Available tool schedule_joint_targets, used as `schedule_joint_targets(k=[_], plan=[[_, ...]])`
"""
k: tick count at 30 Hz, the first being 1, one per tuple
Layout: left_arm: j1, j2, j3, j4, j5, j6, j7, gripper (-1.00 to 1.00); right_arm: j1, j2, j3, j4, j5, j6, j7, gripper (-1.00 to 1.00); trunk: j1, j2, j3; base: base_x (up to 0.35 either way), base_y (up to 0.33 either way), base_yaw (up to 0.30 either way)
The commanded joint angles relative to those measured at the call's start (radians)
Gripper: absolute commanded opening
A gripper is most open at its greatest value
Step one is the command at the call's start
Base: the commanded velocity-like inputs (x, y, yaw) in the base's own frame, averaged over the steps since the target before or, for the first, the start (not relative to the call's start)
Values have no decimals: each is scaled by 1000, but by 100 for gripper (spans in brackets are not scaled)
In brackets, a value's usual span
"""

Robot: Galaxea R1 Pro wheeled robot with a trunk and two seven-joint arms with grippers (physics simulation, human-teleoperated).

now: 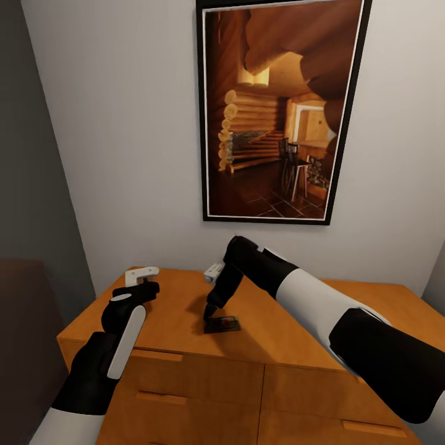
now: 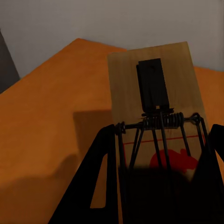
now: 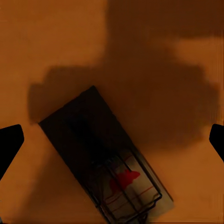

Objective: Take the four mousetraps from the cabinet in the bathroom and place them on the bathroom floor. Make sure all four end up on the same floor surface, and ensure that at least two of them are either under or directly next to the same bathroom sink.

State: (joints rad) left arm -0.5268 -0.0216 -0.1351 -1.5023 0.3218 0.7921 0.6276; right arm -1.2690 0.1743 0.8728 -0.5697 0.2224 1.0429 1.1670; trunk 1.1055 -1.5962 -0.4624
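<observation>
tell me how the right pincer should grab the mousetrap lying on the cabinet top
Come straight down on the mousetrap and pinch its two long edges. It lies flat on the cabinet top, and the right pincer is open above it; turning the wrist would likely square the fingers to those edges.

Head camera looks forward and down over the orange worktop toward the wall. Both wrist cameras sit close above that worktop; the right one faces straight down.

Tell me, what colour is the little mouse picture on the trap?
Red. The mouse picture on the mousetrap shows best in the left wrist view.
</observation>
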Motion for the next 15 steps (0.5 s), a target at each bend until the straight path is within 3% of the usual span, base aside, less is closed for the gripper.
schedule_joint_targets(k=[1,8,15], plan=[[-1,0,-1,-1,9,3,11,-100,1,0,1,4,11,4,9,100,0,-1,-1,0,0,0],[-1,0,0,0,9,3,10,-100,67,0,2,19,17,4,10,100,0,-1,-1,0,0,0],[-1,0,-1,0,8,8,9,-100,81,0,3,15,17,4,10,100,0,-1,-1,0,0,0]])
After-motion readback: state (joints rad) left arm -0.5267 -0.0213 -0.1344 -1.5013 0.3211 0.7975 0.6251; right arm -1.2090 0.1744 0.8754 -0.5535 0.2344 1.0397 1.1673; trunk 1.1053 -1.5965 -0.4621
